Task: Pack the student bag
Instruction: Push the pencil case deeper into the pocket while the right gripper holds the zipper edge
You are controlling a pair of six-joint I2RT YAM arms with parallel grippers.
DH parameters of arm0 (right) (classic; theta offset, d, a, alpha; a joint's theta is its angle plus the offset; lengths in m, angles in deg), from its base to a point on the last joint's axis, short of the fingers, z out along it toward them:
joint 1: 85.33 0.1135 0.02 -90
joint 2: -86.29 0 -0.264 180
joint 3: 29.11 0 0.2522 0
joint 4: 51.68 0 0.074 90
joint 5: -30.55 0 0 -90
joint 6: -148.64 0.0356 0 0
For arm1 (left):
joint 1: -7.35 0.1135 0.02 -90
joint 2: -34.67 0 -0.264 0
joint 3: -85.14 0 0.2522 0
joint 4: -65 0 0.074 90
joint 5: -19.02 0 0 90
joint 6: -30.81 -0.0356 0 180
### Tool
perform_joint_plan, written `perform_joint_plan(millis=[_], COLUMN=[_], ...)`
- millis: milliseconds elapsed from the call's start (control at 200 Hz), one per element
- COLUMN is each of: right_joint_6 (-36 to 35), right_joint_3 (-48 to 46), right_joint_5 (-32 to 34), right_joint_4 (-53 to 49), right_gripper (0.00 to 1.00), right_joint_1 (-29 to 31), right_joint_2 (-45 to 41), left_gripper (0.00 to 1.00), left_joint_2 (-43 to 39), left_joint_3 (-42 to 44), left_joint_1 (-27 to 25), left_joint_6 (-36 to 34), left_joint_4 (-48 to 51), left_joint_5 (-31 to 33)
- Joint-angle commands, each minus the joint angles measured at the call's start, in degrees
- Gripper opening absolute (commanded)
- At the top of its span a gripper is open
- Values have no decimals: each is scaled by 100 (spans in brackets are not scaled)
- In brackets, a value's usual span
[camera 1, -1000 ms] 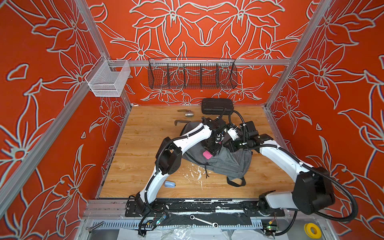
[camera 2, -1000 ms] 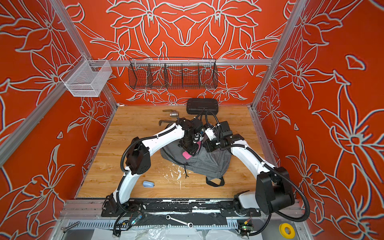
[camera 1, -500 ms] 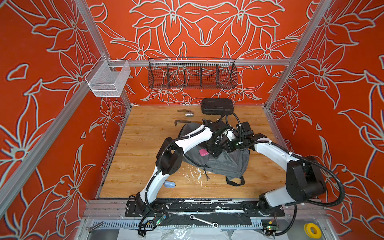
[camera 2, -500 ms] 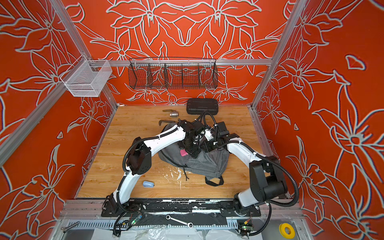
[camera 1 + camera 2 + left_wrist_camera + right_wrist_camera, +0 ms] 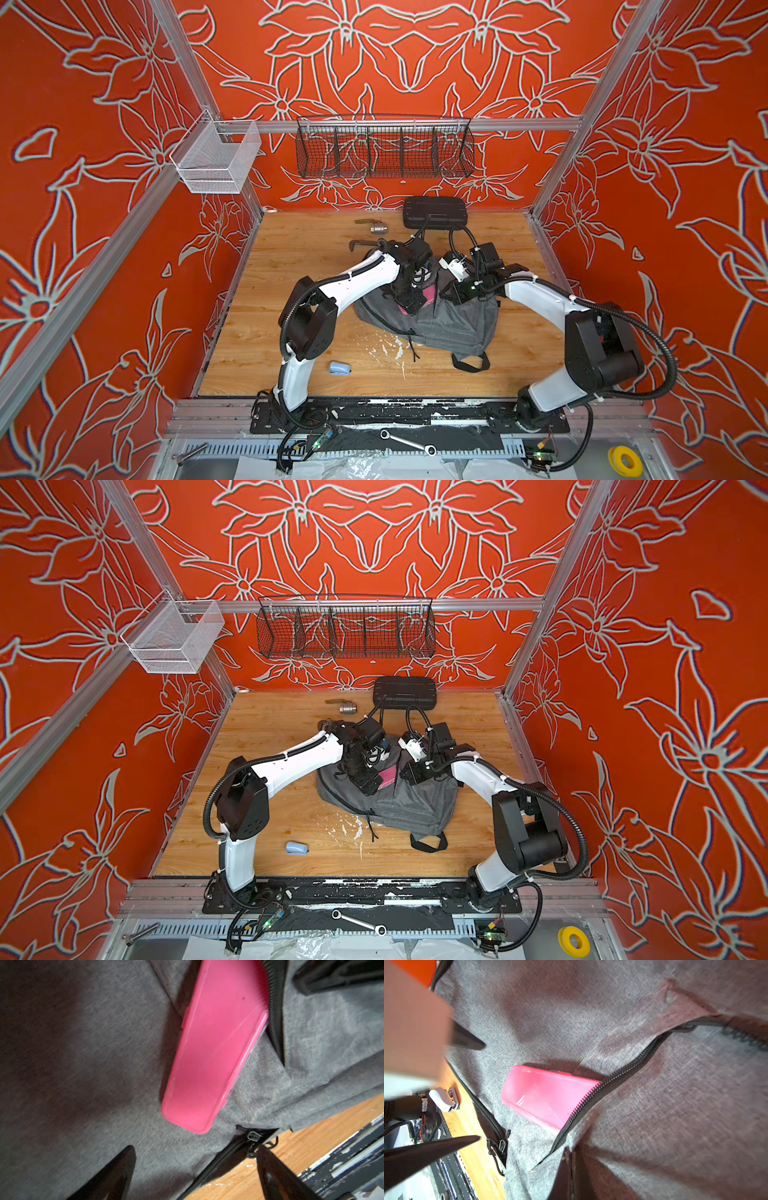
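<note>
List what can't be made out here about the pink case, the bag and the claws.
- Pink case: far end hidden inside the student bag, behind its zip edge, in both wrist views.
- Bag's interior: covered by its own fabric in every view.
- Right claw: shut on bag fabric, body cut off by the right wrist view's edge; too small in both top views.
- Left claw: open; only fingertips show, left wrist view.

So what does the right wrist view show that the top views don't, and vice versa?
Only the right wrist view: the right gripper shut on fabric of the student bag beside its open zipper. Only a top view: the black case by the back wall and the wire basket above it. Both: the pink case poking out of the bag's opening, with the left gripper beside it.
</note>
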Motion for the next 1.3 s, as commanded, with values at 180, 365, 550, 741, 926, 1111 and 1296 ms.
perform_joint_plan(millis=[180, 365, 550, 741, 926, 1111, 1296], right_joint_6=[-207, -160, -46, 138, 353, 399, 531], right_joint_3=[202, 206, 257, 160, 66, 80, 80], right_joint_5=[-323, -367, -466, -621, -815, -1190, -1267], right_joint_4=[-179, -165, -115, 37, 288, 403, 398], right_gripper=[0, 0, 0, 0, 0, 0, 0], right_joint_1=[-16, -10, -12, -8, 2, 28, 37], right_joint_2=[40, 28, 84, 112, 103, 111, 189], left_gripper=[70, 60, 34, 28, 29, 29, 30], left_joint_2=[793, 918, 1125, 1144, 1306, 1792, 1759], left_joint_3=[-433, -316, -527, -891, -1442, -2141, -1856], left_joint_1=[30, 55, 56, 56, 55, 55, 201], left_joint_6=[-607, -645, -515, -153, 107, 597, 1676], left_joint_4=[-129, -146, 46, 141, 373, 768, 197], left_joint_5=[-70, -281, -629, -1095, -1969, -1994, -2094])
